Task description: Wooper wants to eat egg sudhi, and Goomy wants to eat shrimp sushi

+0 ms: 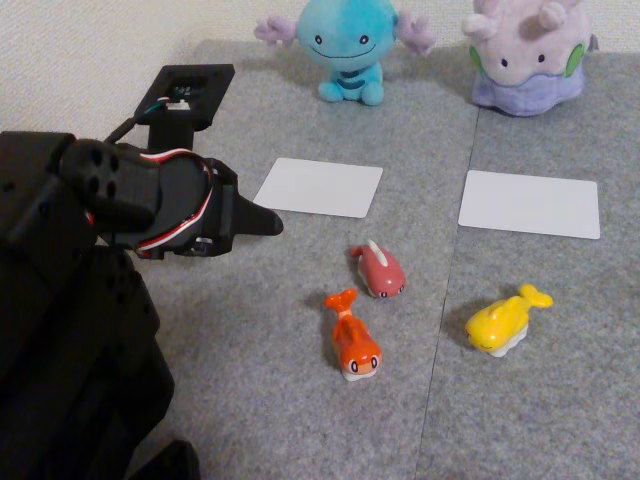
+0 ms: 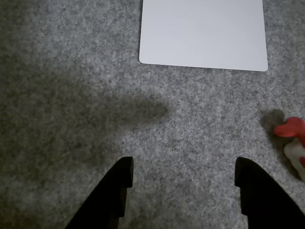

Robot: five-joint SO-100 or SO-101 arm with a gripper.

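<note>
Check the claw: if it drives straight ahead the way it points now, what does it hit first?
Likely the white card lying in front of Wooper. The open claw has bare carpet ahead until that card; the pink-red fish toy sits off to the right in the wrist view.

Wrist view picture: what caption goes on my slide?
Open gripper hovers over grey carpet below a white card, pink-red fish toy at right edge.

Black arm point(image 1: 70, 300), apparently red-white cables point(image 1: 185, 222)

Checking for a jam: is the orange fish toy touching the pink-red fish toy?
Apart. The fixed view shows grey carpet between the orange fish toy and the pink-red fish toy.
</note>
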